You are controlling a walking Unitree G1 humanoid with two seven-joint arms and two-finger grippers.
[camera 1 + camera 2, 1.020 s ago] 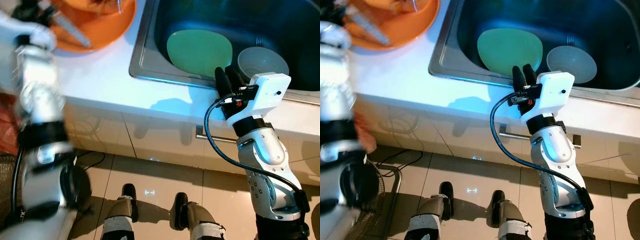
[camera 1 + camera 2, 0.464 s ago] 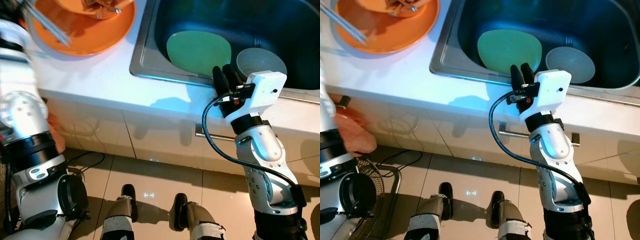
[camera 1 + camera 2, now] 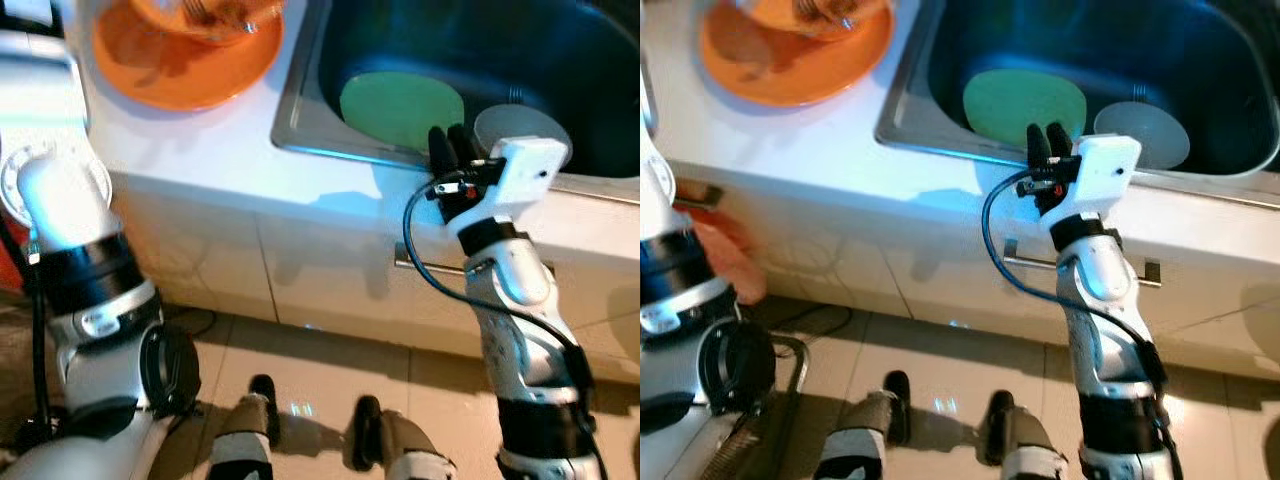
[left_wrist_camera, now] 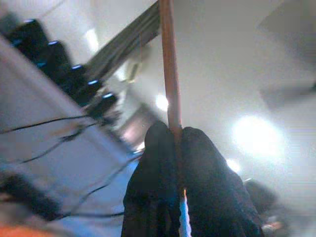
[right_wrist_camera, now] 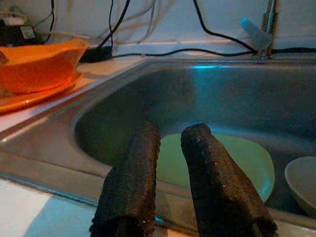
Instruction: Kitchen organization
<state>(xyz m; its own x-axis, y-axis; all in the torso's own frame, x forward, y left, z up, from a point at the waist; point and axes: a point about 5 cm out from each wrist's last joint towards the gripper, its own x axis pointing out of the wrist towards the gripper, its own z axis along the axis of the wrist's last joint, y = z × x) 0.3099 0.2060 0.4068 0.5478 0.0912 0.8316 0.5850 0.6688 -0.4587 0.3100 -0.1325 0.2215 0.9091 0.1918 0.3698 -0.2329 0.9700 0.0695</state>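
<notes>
My left gripper (image 4: 173, 132) is shut on a thin brown chopstick (image 4: 168, 64) that points up past its fingertips, seen in the left wrist view. An orange plate (image 3: 185, 70) lies on the white counter left of the sink, with an orange bowl (image 3: 210, 12) on it. A green plate (image 3: 400, 108) and a pale bowl (image 3: 515, 128) lie in the steel sink (image 3: 300, 120). My right gripper (image 3: 450, 150) hovers at the sink's front rim, just before the green plate, open a little with nothing between its fingers (image 5: 212, 173).
The counter drops to cabinet fronts with a metal handle (image 3: 420, 265) below the sink. A faucet (image 5: 266, 24) and cables run along the back wall. My left arm (image 3: 70, 220) stands tall at the left, beside a reddish bag (image 3: 730, 255).
The view has shifted slightly. My left arm has risen, and the chopsticks seen over the orange plate have left the head view. The right gripper stays at the sink's rim.
</notes>
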